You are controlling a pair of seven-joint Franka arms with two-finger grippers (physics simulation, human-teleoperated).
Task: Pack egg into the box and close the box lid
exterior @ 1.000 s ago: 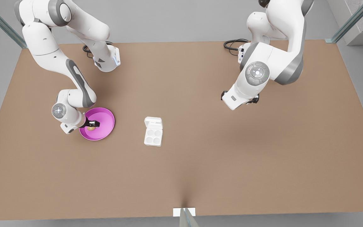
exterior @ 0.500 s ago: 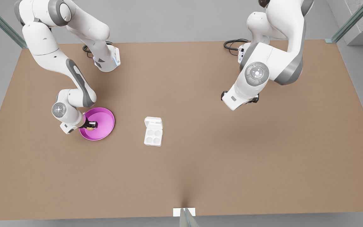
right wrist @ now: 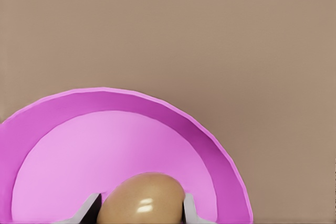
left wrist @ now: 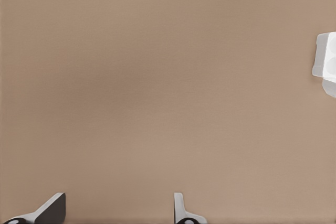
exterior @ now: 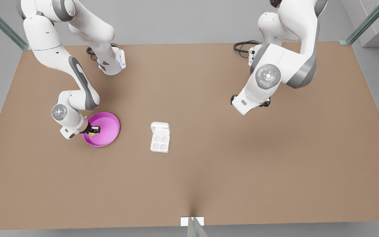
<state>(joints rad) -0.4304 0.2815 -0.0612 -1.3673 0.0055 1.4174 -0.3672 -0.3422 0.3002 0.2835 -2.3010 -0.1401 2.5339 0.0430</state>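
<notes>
The tan-brown egg [right wrist: 142, 200] sits between the fingers of my right gripper [right wrist: 140, 209], which is shut on it over the pink plate [right wrist: 63, 114]. In the front view this gripper [exterior: 93, 131] and the egg [exterior: 92, 134] are at the plate's [exterior: 108, 126] left side. The white box [exterior: 160, 142] lies mid-table with four bare cups, and the box lid [exterior: 160, 127] is folded open flat behind them. My left gripper [left wrist: 115, 216] hangs open above bare table at the front view's right [exterior: 250, 104], with the box [left wrist: 326, 61] at the edge of the left wrist view.
The brown table [exterior: 209, 171] stretches wide around the box. Black cables [exterior: 243, 46] lie at the back near the arm bases. A small white marker [exterior: 192, 221] sits at the table's front edge.
My right gripper's fingers went from spread around the egg to shut on it, and the wrist then shifted slightly up and toward the front view's left. The left arm stayed still.
</notes>
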